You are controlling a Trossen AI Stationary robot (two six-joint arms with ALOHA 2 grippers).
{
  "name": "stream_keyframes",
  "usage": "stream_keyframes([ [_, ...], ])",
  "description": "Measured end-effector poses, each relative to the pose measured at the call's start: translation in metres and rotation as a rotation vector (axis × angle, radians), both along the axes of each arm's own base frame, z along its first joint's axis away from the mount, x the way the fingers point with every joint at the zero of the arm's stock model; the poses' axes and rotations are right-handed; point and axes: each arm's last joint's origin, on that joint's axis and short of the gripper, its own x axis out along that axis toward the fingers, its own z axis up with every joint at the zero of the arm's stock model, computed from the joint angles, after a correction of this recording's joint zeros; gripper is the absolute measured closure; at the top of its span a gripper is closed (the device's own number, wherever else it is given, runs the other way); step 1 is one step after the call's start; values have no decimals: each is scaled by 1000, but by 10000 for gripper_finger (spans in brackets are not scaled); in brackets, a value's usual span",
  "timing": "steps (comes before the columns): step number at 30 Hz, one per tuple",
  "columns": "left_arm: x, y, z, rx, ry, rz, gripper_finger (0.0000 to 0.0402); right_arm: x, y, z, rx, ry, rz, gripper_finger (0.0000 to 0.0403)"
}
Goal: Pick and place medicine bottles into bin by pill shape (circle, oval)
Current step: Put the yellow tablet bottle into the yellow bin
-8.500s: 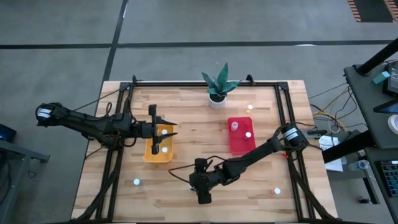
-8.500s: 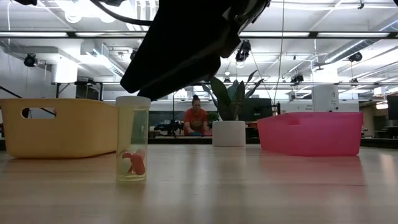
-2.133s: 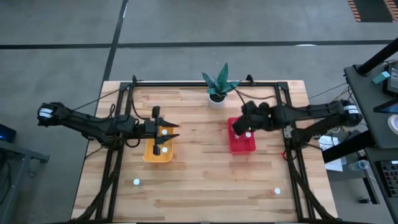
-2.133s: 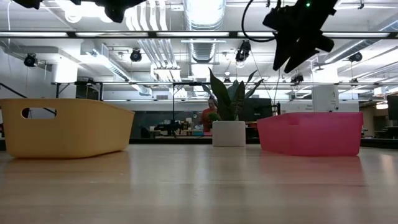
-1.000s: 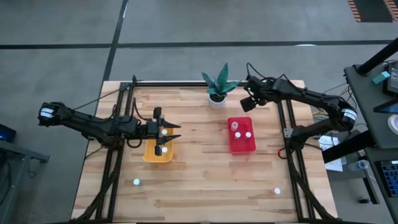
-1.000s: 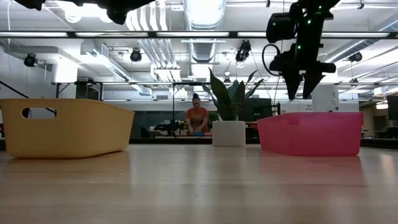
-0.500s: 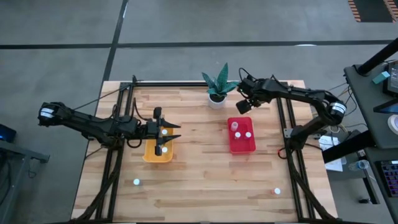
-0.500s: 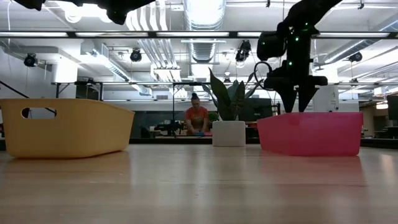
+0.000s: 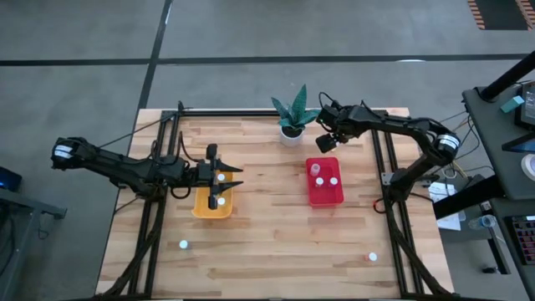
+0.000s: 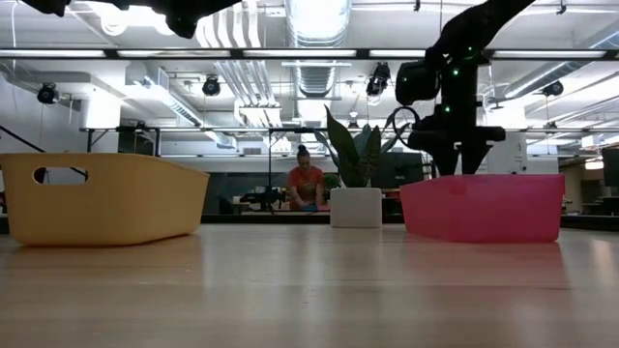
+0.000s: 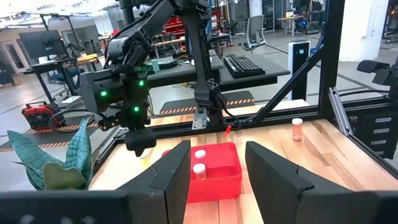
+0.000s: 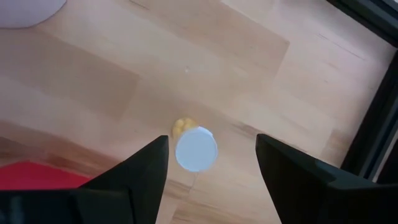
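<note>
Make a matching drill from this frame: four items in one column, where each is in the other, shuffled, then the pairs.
Items:
1. left gripper
2. right gripper
3. plant pot
4. bottle by the right rail

Places:
A. near edge of the table, loose on the wood
B. over the yellow bin
C. far edge, left of the red bin
D. over a white-capped bottle beyond the red bin

Pairs: 1-B, 2-D, 3-C, 4-A

potted plant [image 9: 292, 117] at the table's [image 9: 276, 242] far edge; seated person [image 10: 305, 183] beyond
</note>
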Motion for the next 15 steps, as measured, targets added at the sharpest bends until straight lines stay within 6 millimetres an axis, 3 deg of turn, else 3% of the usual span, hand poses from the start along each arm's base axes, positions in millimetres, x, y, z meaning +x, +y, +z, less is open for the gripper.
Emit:
stream_keyframes([
  [15, 0, 0, 0, 0, 1, 0, 264, 9, -6, -25, 58, 51, 9, 180],
])
